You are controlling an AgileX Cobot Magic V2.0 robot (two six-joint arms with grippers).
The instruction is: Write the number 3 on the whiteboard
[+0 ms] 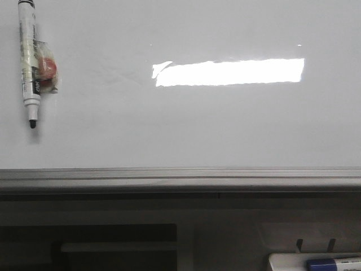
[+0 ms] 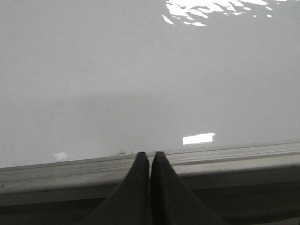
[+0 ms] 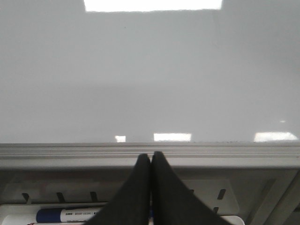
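The whiteboard (image 1: 186,124) fills the front view, glossy white with a grey metal rim (image 1: 180,176) along its near edge and a bright rectangular glare. No number 3 shows on it. A white marker (image 1: 29,62) with a bare black tip lies at the board's far left, with a small red item in clear wrap (image 1: 47,69) beside it. My left gripper (image 2: 150,157) is shut and empty, its tips over the rim (image 2: 225,154). My right gripper (image 3: 150,157) is shut and empty over the rim (image 3: 70,151). Neither gripper shows in the front view.
A small white tray (image 1: 285,261) with a blue-capped marker (image 1: 333,263) sits below the board at the front right; that marker also shows in the right wrist view (image 3: 65,214). A dark recess (image 1: 113,248) lies under the rim at the front left.
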